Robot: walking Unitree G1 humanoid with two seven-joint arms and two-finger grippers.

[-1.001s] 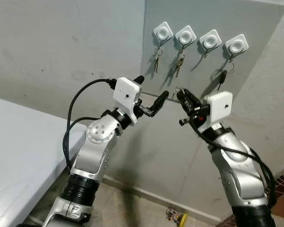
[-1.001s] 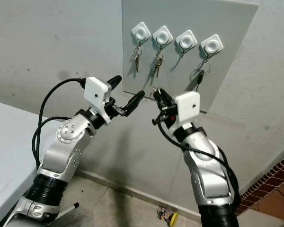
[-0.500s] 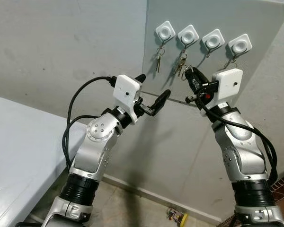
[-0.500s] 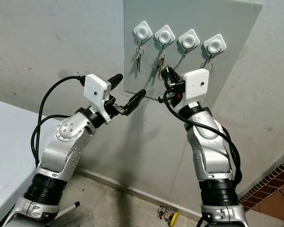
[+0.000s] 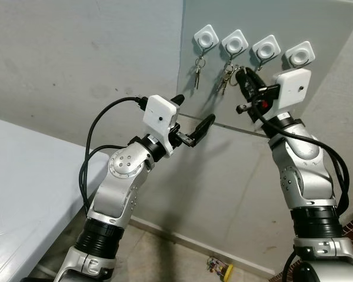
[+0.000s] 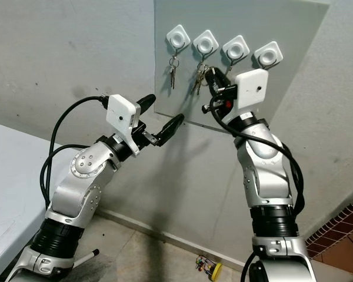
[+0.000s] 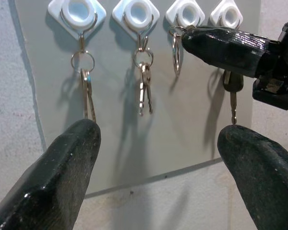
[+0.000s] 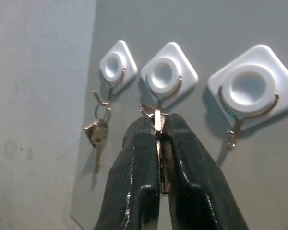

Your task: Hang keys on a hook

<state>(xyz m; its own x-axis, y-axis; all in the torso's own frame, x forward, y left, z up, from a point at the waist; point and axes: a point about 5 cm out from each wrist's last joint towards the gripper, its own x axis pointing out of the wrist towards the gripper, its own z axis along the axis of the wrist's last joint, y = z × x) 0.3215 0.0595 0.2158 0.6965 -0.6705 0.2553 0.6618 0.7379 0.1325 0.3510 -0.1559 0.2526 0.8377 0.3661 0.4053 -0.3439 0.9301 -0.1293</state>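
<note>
The right gripper (image 5: 245,78), jaws clamped on the key ring (image 7: 175,53), has risen to the third hook (image 5: 265,48); hooking comes next. The left gripper (image 5: 191,120) waits open.

Grey plaster wall (image 5: 76,53), pale table (image 5: 23,176), tiled floor (image 5: 159,258).

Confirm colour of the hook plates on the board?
White hook plates with silver wire hooks, on a grey board. Clearest in the left wrist view.
</note>
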